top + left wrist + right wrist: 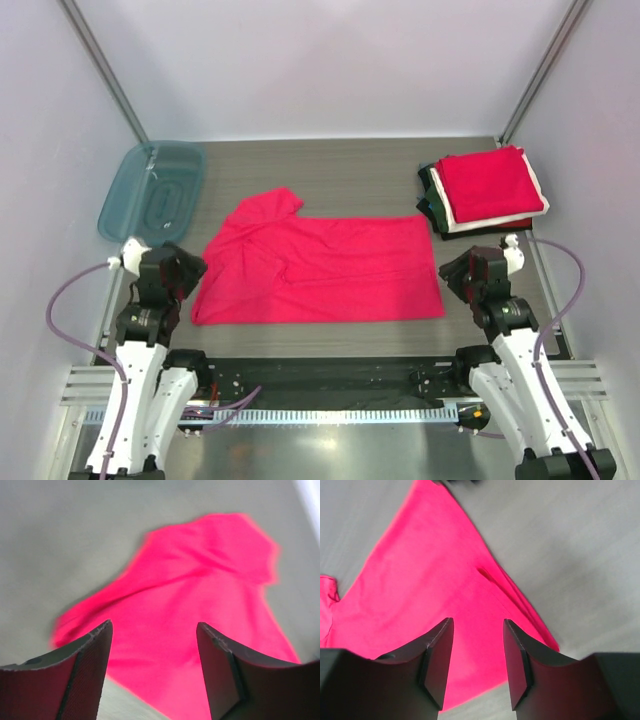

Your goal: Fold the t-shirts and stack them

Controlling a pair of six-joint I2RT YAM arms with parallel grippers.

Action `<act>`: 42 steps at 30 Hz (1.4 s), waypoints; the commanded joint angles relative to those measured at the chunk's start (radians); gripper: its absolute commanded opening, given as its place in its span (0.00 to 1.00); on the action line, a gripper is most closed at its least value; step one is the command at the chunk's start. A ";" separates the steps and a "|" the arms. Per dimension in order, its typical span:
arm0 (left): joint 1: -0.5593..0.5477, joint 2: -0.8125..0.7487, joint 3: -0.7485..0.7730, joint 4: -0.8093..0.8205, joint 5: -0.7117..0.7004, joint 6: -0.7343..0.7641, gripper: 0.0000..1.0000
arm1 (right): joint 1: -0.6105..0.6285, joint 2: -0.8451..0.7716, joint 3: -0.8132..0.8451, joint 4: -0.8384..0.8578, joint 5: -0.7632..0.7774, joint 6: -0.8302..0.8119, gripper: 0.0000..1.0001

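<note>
A bright crimson t-shirt [320, 268] lies spread and partly folded on the grey table, one sleeve sticking up at its far left. It also shows in the left wrist view [200, 605] and the right wrist view [430, 585]. A stack of folded t-shirts [485, 188], red on top of white and dark ones, sits at the back right. My left gripper [188, 270] is open and empty at the shirt's left edge. My right gripper [455, 275] is open and empty at the shirt's right edge.
A translucent teal plastic tray [152, 190] stands at the back left. Metal frame posts rise at both back corners. A rail [330, 375] with cables runs along the near table edge between the arm bases.
</note>
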 commanded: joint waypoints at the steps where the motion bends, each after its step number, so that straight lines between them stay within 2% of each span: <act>1: 0.002 0.072 0.091 0.237 0.309 0.183 0.70 | -0.001 0.134 0.087 0.233 -0.009 -0.213 0.50; 2: 0.002 0.097 0.102 0.270 0.340 0.191 0.71 | -0.001 0.186 0.110 0.259 -0.021 -0.224 0.51; 3: 0.002 0.124 0.112 0.344 0.366 0.209 0.77 | 0.000 0.237 0.160 0.276 -0.041 -0.245 0.50; 4: 0.003 0.188 0.131 0.366 0.376 0.217 0.79 | 0.008 0.342 0.185 0.292 -0.069 -0.252 0.49; 5: 0.002 0.221 0.166 0.405 0.376 0.235 0.83 | 0.019 0.394 0.244 0.304 -0.064 -0.262 0.44; 7: 0.002 0.337 0.198 0.465 0.384 0.256 0.92 | 0.043 0.496 0.307 0.315 -0.023 -0.288 0.44; 9: 0.002 0.440 0.282 0.494 0.383 0.263 0.97 | 0.065 0.637 0.401 0.318 0.021 -0.307 0.43; 10: 0.003 0.542 0.318 0.494 0.400 0.267 0.97 | 0.066 0.679 0.429 0.322 0.021 -0.322 0.44; 11: 0.002 0.584 0.348 0.505 0.408 0.257 0.97 | 0.068 0.754 0.458 0.322 0.021 -0.327 0.43; 14: -0.003 0.745 0.427 0.573 0.420 0.218 0.93 | 0.068 0.842 0.553 0.322 0.032 -0.342 0.45; 15: -0.004 0.794 0.471 0.583 0.402 0.217 0.93 | 0.066 0.880 0.590 0.322 0.053 -0.347 0.52; 17: -0.012 0.886 0.537 0.583 0.396 0.234 0.91 | 0.066 0.923 0.628 0.315 0.075 -0.365 0.70; 18: -0.013 0.989 0.606 0.578 0.391 0.238 0.89 | 0.065 0.961 0.660 0.310 0.086 -0.379 0.70; 20: -0.013 1.090 0.681 0.548 0.399 0.255 0.87 | 0.065 0.997 0.689 0.306 0.089 -0.393 0.68; 24: -0.018 1.310 0.865 0.494 0.410 0.266 0.86 | 0.062 1.095 0.754 0.299 0.094 -0.400 0.54; 32: -0.032 1.470 1.004 0.428 0.377 0.306 0.82 | 0.051 1.279 0.829 0.290 0.115 -0.391 0.53; 41: -0.041 1.562 1.079 0.384 0.325 0.350 0.78 | 0.043 1.357 0.864 0.275 0.183 -0.385 0.51; 42: -0.041 1.577 1.091 0.379 0.325 0.353 0.78 | 0.043 1.368 0.877 0.275 0.176 -0.387 0.46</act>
